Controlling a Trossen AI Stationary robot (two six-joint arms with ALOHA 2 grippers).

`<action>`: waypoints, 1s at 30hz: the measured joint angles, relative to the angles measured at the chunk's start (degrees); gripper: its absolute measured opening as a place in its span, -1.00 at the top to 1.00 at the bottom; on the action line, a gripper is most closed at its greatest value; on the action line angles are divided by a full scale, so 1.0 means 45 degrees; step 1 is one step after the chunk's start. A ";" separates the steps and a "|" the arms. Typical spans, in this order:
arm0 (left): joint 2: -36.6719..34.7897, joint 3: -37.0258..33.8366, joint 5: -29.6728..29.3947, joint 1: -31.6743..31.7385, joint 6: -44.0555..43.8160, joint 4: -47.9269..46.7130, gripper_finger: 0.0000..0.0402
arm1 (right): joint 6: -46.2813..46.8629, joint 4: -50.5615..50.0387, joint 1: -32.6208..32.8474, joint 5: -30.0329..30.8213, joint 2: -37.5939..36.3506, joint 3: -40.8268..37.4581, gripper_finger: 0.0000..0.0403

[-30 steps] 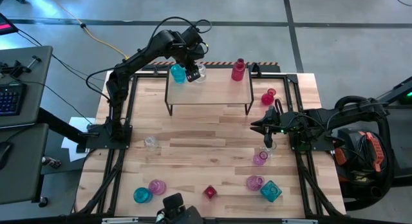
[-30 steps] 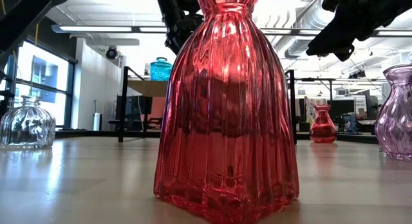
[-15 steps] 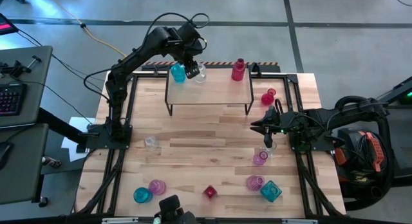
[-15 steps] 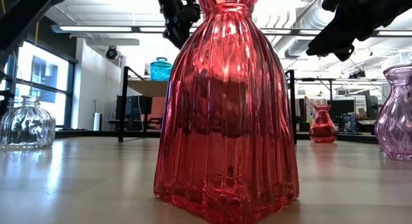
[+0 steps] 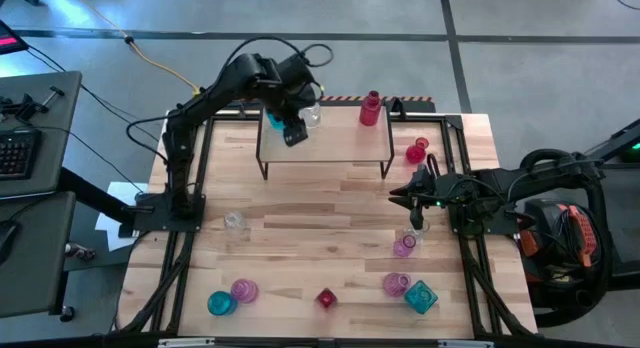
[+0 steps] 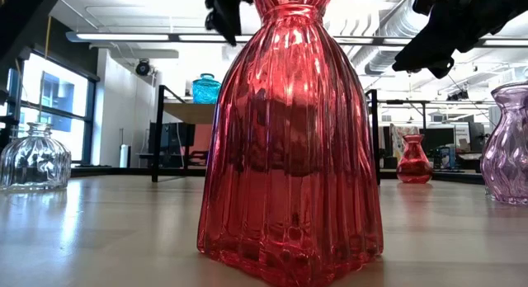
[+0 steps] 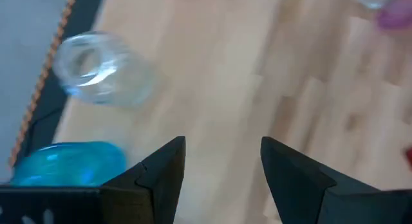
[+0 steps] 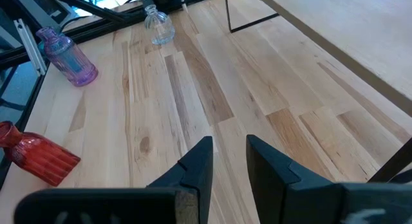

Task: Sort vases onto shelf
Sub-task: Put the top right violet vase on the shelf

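The shelf (image 5: 340, 143) stands at the table's far side. On its wood top stand a teal vase (image 5: 273, 116), a clear vase (image 5: 313, 113) and a red bottle vase (image 5: 371, 108). My left gripper (image 5: 296, 134) hangs open above the shelf's left part, just near of the teal vase (image 7: 67, 165) and the clear vase (image 7: 96, 68), touching neither. My right gripper (image 5: 415, 216) waits open over the table's right side, nothing between its fingers (image 8: 196, 165). More vases stand on the table, among them a red vase (image 6: 289, 138) close to the near edge.
Loose vases on the table: clear (image 5: 235, 222) at the left, red (image 5: 417, 150) beside the shelf's right end, pink (image 5: 404, 246) below my right gripper, and teal (image 5: 221, 303), pink (image 5: 244, 290), pink (image 5: 396, 284) and teal (image 5: 421, 296) along the near edge. The middle of the table lies bare.
My left gripper has risen from beside the clear vase and moved toward the table's near edge over the shelf top, staying open. The teal and clear vases stay standing on the shelf.
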 joint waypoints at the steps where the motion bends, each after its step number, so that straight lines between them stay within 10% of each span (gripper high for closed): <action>1: -0.0053 0.0000 0.0149 -0.0227 0.0004 0.0001 0.04 | -0.0003 -0.0003 0.0000 -0.0003 0.0005 0.0000 0.63; 9: -0.0161 0.0000 0.0235 -0.1978 -0.0011 0.0005 0.04 | -0.0094 -0.0015 -0.0012 -0.0651 -0.0035 0.0000 0.63; 14: -0.0161 0.0000 0.0233 -0.2896 -0.0009 0.0005 0.04 | -0.3184 -0.1159 0.0099 -0.8842 -0.0664 0.0029 0.63; 17: -0.0161 0.0000 0.0230 -0.3309 -0.0006 0.0005 0.04 | -0.3854 -0.1420 0.0165 -1.1513 -0.0748 0.0029 0.63; 30: -0.0215 0.0000 0.0212 -0.3916 -0.0375 0.0005 0.04 | -0.3210 -0.1636 0.0174 -1.4579 -0.0704 0.0029 0.63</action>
